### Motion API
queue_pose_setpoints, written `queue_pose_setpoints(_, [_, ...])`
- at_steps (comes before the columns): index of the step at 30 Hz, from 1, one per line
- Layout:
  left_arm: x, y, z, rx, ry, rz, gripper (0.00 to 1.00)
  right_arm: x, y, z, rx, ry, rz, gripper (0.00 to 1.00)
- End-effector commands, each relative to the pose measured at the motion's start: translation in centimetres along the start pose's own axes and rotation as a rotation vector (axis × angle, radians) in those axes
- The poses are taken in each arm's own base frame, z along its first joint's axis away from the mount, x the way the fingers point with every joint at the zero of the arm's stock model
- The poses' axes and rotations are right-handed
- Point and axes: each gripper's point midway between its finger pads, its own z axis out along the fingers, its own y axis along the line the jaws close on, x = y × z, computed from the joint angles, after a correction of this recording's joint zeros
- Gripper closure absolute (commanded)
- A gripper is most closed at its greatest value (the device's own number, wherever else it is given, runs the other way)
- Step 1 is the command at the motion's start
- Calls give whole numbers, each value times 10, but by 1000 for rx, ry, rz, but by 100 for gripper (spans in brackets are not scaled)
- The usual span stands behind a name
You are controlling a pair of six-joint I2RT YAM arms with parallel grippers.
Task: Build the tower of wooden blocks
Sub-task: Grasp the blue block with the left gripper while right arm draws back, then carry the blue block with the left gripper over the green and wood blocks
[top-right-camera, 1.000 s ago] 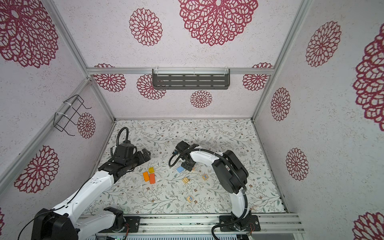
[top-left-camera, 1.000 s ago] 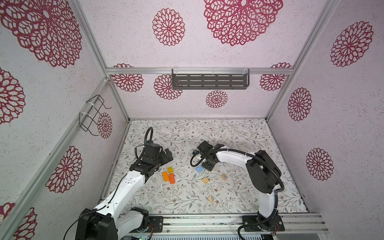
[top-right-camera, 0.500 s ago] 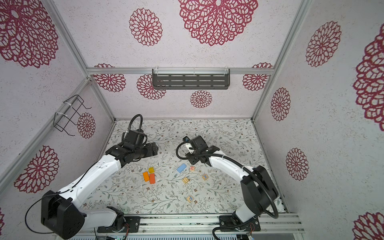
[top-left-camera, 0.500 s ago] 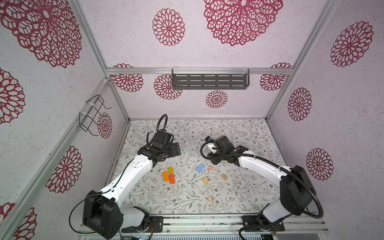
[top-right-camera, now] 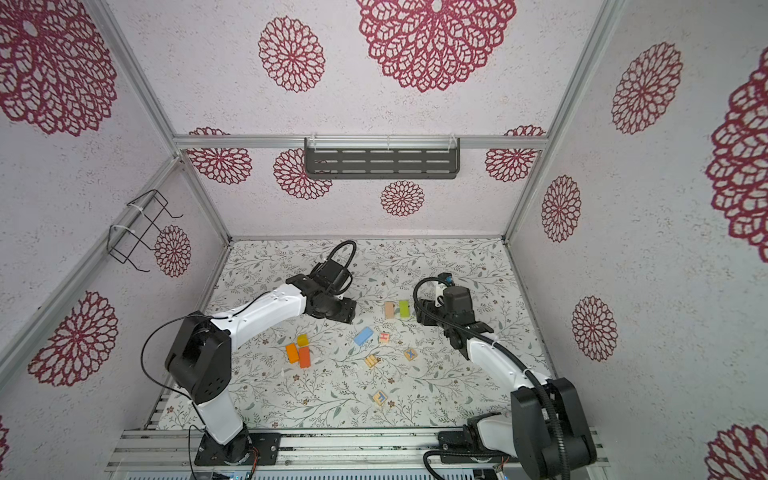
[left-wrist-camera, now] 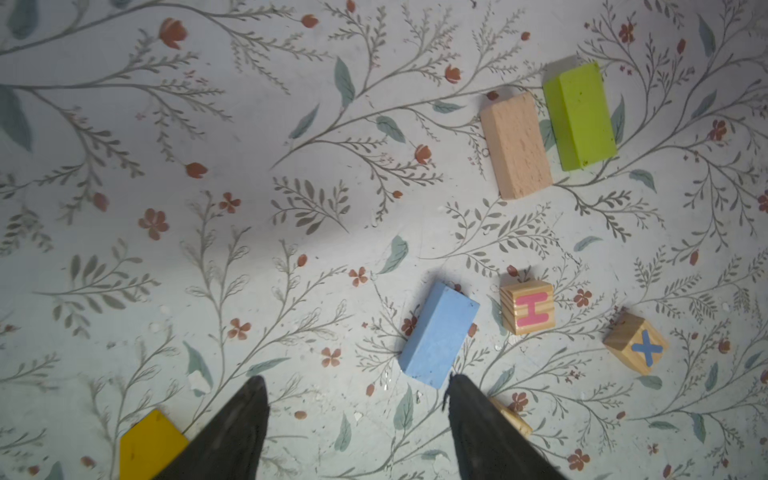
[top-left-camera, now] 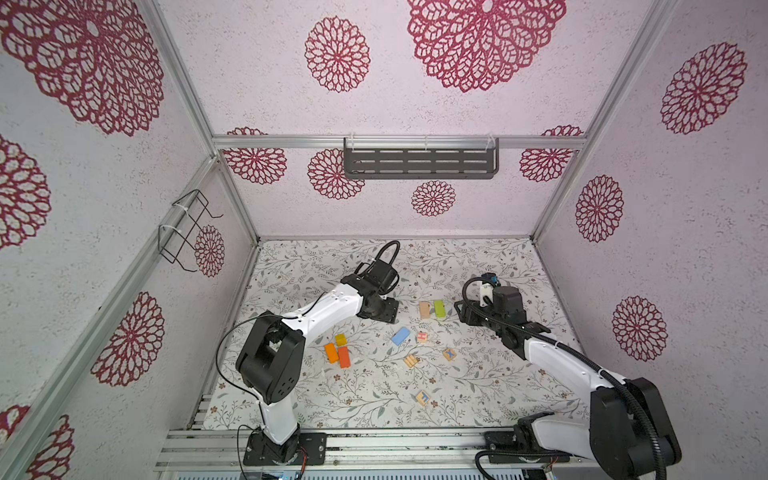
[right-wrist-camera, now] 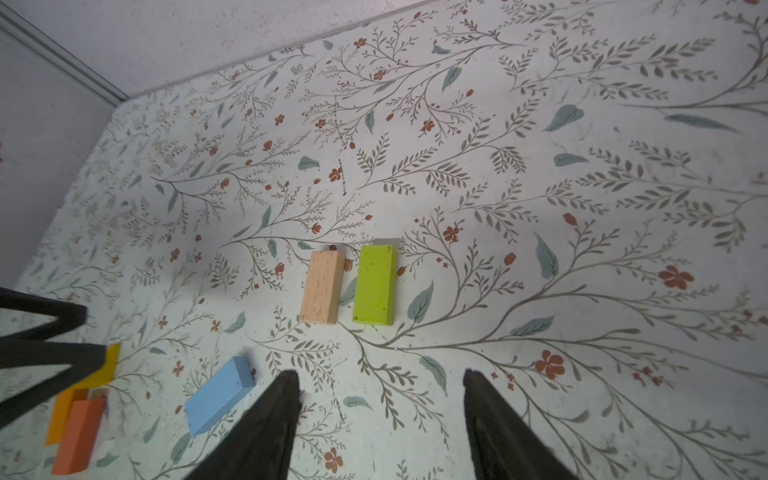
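Observation:
All wood blocks lie singly on the floral mat, and no tower stands in any view. A tan bar [top-left-camera: 424, 309] and a lime bar [top-left-camera: 439, 309] lie side by side. Nearer the front are a blue bar [top-left-camera: 400, 336], letter cubes [top-left-camera: 422, 337], a yellow cube [top-left-camera: 341, 340] and two orange bars [top-left-camera: 337, 355]. My left gripper [top-left-camera: 384, 312] hovers left of the tan bar. In its wrist view the left gripper [left-wrist-camera: 357, 384] is open and empty, near the blue bar [left-wrist-camera: 438, 334]. My right gripper [top-left-camera: 467, 313] hangs right of the lime bar. In its wrist view the right gripper [right-wrist-camera: 380, 376] is also open and empty.
Further letter cubes [top-left-camera: 449, 354] [top-left-camera: 423, 397] lie toward the front right. Patterned walls enclose the mat [top-left-camera: 316, 266] on three sides. A dark shelf [top-left-camera: 419, 163] hangs on the back wall and a wire basket [top-left-camera: 185, 230] on the left wall.
My right gripper has drawn back from the blue bar toward the right, leaving the bar on the mat. My left gripper has moved from above the orange bars toward the middle.

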Motion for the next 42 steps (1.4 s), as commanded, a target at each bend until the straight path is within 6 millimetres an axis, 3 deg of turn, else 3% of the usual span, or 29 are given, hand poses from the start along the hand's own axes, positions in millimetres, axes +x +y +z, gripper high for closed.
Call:
queue_pose_setpoints(1, [-5, -26, 10, 72, -11, 113, 30, -22, 13, -8, -150, -95, 124, 34])
queue_pose_setpoints(8, [7, -54, 35, 95, 15, 244, 33, -24, -3, -10, -133, -98, 164, 28])
queue_pose_setpoints(10, [9, -54, 38, 91, 21, 255, 34, -24, -5, -12, -129, -104, 166, 27])
queue_pose_setpoints(11, [17, -50, 53, 73, 55, 256, 34, -25, -5, -13, -130, -110, 165, 26])
queue_pose_setpoints(14, [22, -47, 66, 54, 88, 259, 36, -24, -8, -14, -126, -118, 181, 23])
queue_pose_setpoints(17, [25, -47, 72, 57, 102, 261, 40, -24, -10, -12, -133, -118, 197, 22])
queue_pose_setpoints(22, [29, -50, 73, 71, 108, 273, 43, -21, -13, -8, -136, -103, 217, 21])
queue_pose_setpoints(34, [35, -54, 72, 81, 120, 301, 68, -21, -15, -8, -134, -102, 218, 20])
queue_pose_setpoints(42, [26, -56, 64, 61, 101, 328, 76, -21, -15, -12, -133, -107, 218, 20])
